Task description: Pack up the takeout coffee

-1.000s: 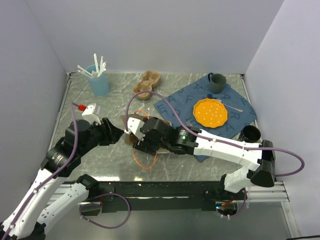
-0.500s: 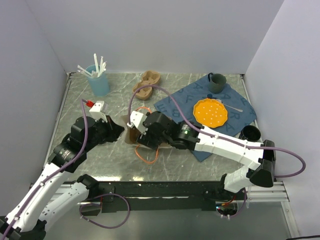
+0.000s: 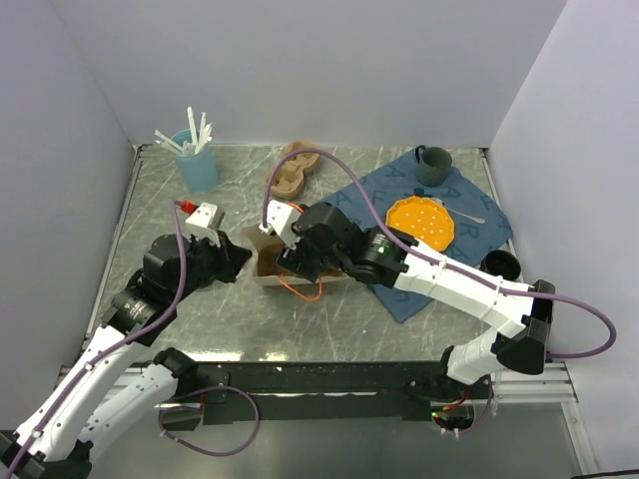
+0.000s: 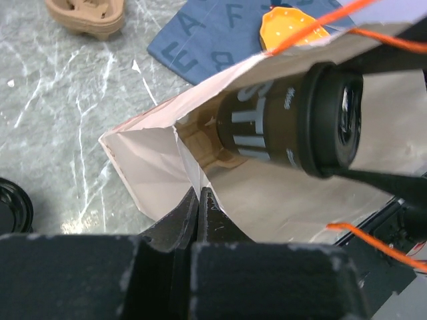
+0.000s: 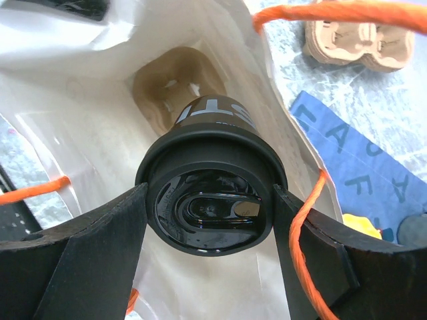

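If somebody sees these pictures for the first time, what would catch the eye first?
The right gripper holds a lidded takeout coffee cup inside the open paper bag, above a cardboard cup holder. The left gripper pinches the bag's edge; an orange plate glows on the blue cloth.

Inside the paper bag (image 5: pixel 67 140), the takeout coffee cup (image 5: pixel 210 193), above the tray (image 5: pixel 163 87) at its bottom

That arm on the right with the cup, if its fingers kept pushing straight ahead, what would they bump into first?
The right fingers point down into the paper bag. The coffee cup they hold would likely meet the cardboard tray at the bottom first, though depth is unclear.
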`<state>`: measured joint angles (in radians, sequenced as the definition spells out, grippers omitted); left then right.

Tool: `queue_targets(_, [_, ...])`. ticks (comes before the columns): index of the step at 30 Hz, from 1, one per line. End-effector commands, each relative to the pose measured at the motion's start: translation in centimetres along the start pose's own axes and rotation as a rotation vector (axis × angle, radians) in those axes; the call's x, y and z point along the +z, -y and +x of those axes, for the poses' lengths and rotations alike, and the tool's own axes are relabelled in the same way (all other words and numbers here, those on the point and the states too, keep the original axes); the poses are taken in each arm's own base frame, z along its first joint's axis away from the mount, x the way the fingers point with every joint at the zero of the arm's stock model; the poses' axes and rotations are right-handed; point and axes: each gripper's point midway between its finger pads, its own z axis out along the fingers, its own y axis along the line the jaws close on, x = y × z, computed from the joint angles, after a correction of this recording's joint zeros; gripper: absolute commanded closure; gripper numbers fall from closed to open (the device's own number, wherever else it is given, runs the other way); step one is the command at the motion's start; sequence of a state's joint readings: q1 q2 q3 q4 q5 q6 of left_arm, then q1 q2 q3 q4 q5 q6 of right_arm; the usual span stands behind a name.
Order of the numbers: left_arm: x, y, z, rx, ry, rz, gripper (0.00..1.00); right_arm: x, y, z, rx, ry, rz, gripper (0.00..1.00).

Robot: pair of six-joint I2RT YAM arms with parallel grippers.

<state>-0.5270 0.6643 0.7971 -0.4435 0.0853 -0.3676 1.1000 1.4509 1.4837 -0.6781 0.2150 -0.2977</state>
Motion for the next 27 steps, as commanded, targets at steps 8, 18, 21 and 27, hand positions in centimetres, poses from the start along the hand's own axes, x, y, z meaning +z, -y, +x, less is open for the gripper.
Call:
queue_targets(8, [-0.2, 2.4, -1.3, 0.111, 0.096, 0.159, 0.99, 1.1, -0.4, 1.9, -0.092, -0.01, 0.0, 0.49])
queue_targets(18, [-2.5, 1.5, -0.3, -0.14, -0.031, 0.019, 0.49, 1.1, -2.1, 3.9, -0.067, -0.035, 0.056, 0.49])
queue_targets(21, [-3.5, 1.7, -0.7, -0.224, -0.027, -0.002, 0.41, 1.3, -2.5, 3.9, -0.046, -0.029, 0.055, 0.49])
queue_targets(27, [-4.1, 1.7, -0.4, -0.268, -0.08, -0.037, 0.41, 2.0, -2.9, 3.8, -0.02, -0.034, 0.076, 0.49])
